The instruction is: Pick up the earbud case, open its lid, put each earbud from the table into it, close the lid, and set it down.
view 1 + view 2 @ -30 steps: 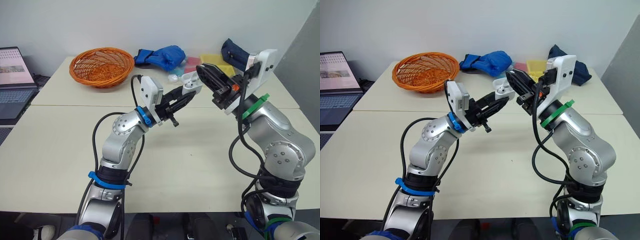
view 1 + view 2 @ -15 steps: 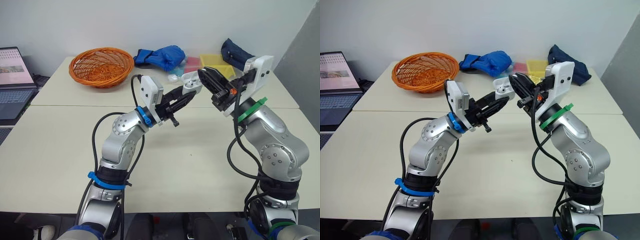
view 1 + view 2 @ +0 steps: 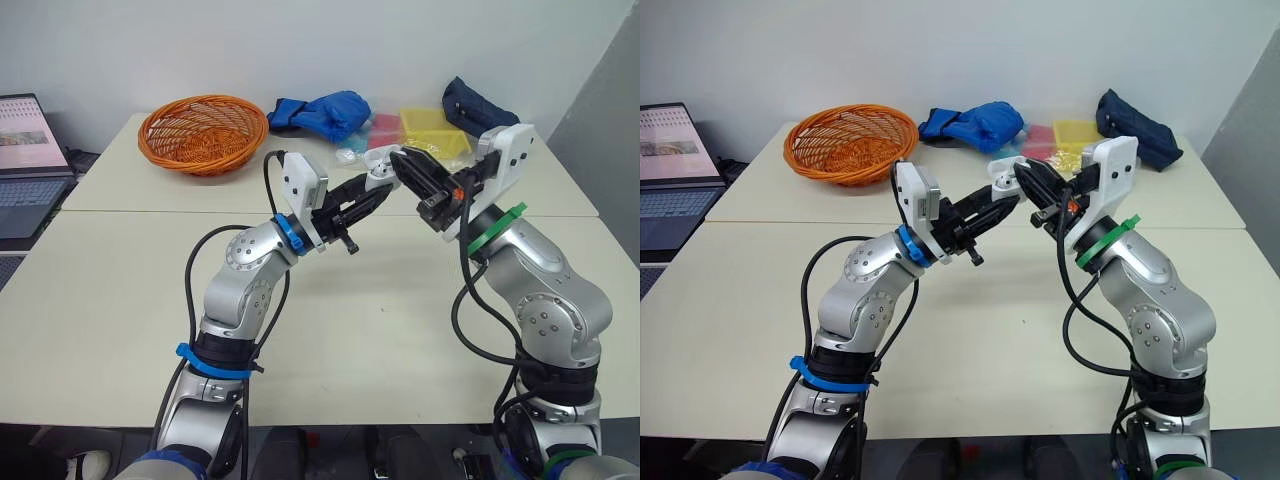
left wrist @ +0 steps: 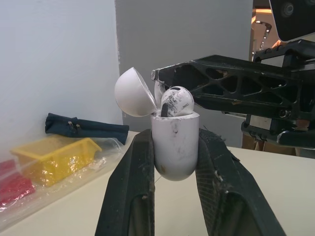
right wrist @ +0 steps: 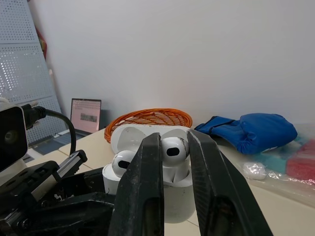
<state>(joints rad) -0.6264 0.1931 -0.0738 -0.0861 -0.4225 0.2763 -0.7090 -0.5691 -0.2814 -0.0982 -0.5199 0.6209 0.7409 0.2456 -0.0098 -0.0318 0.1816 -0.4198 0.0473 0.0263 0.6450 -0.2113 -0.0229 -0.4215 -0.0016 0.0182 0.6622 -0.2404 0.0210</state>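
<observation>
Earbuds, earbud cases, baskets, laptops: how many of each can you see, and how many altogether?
Earbuds: 2
Earbud case: 1
Basket: 1
Laptop: 1
Total: 5

Silver arms [image 3: 245,268], black cables [image 3: 189,272], blue wrist band [image 3: 287,233] (green opposite [image 3: 497,222]), black left hand [image 4: 175,137], right hand [image 5: 173,142]

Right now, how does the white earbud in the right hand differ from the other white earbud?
The pinched white earbud is clamped in the right hand; the other white earbud has nothing gripping it. The pinched earbud sits higher; the other earbud rests lower, apparently seated in its slot. Both are white and at the open white earbud case, which the left hand holds.
</observation>
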